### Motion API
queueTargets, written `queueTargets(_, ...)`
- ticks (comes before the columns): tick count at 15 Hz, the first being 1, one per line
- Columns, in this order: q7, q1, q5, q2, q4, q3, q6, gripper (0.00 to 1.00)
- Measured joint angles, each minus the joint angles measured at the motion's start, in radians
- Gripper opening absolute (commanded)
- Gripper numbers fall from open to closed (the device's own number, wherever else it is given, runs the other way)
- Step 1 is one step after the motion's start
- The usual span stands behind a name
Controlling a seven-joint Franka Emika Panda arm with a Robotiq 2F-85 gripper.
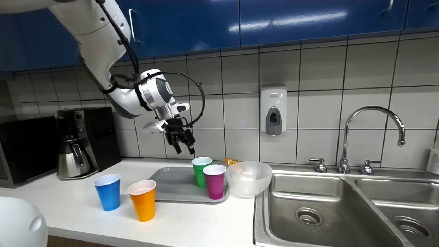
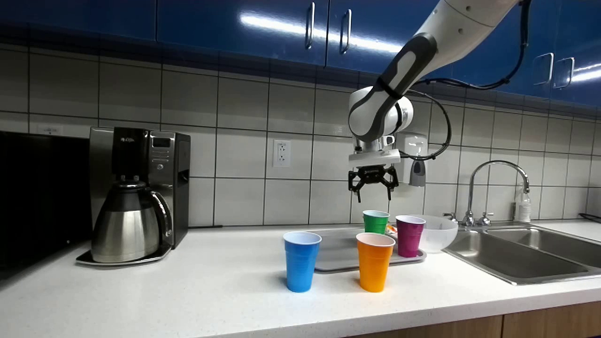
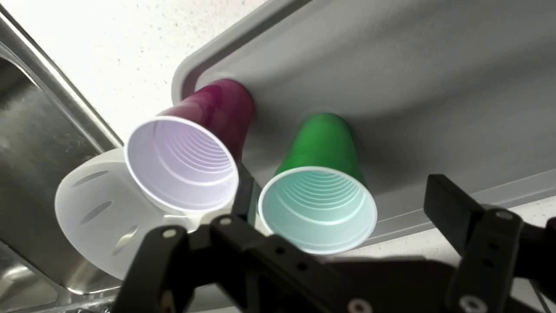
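Gripper point(image 2: 374, 200) hangs above green cup point(image 3: 319, 182), 2 jaws spread wide, nothing held | cup stands on gray tray point(image 3: 434, 74) beside purple cup point(image 2: 409, 238) | step looks like lining up | next calls for clean descent astride it

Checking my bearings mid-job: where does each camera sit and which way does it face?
An exterior view: in front of the counter, nearer the sink, facing the tiled wall; arm and claw show.
An exterior view: in front of the counter, nearer the coffee maker, facing the same wall; arm and claw show.
Wrist view: on the arm's end, looking down past the claw's fingers at the green cup, purple cup, tray and bowl.
Shared: all three show those four things and the sink; both exterior views add the blue cup and orange cup.
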Motion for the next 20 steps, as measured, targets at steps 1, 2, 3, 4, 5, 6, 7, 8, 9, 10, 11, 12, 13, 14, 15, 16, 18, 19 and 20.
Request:
queueTargets(1,-0.001,-0.002,0.008,-0.025,-0.028,0.008,0.003,1.00)
queueTargets(2,-0.007,-0.006,0.021,-0.050,-0.056,0.019,0.004,1.00)
queueTargets(3,-0.017,-0.010,0.036,-0.074,-0.081,0.030,0.004,1.00)
queueTargets(4,-0.031,-0.015,0.051,-0.098,-0.106,0.041,0.004,1.00)
queueTargets(5,-0.052,-0.021,0.066,-0.119,-0.128,0.052,0.004,1.00)
queueTargets(6,-0.088,-0.027,0.086,-0.140,-0.150,0.063,0.004,1.00)
queueTargets(7,-0.132,-0.033,0.103,-0.160,-0.172,0.073,0.004,1.00)
queueTargets(8,-0.172,-0.038,0.118,-0.178,-0.191,0.080,0.004,1.00)
queueTargets(9,-0.211,-0.043,0.130,-0.195,-0.208,0.087,0.004,1.00)
queueTargets(10,-0.247,-0.048,0.140,-0.211,-0.224,0.091,0.004,1.00)
queueTargets(11,-0.284,-0.054,0.152,-0.226,-0.239,0.094,0.003,1.00)
queueTargets(12,-0.322,-0.060,0.167,-0.241,-0.253,0.096,0.003,1.00)
queueTargets(13,-0.359,-0.067,0.179,-0.257,-0.268,0.099,0.003,1.00)
queueTargets(14,-0.393,-0.073,0.192,-0.272,-0.284,0.100,0.003,1.00)
queueTargets(15,-0.430,-0.078,0.207,-0.287,-0.301,0.101,0.003,1.00)
queueTargets(16,-0.464,-0.082,0.221,-0.301,-0.318,0.101,0.003,1.00)
queueTargets(18,-0.518,-0.089,0.231,-0.326,-0.349,0.101,0.003,1.00)
queueTargets(19,-0.545,-0.092,0.240,-0.336,-0.363,0.101,0.003,1.00)
queueTargets(20,-0.573,-0.095,0.249,-0.345,-0.376,0.101,0.003,1.00)
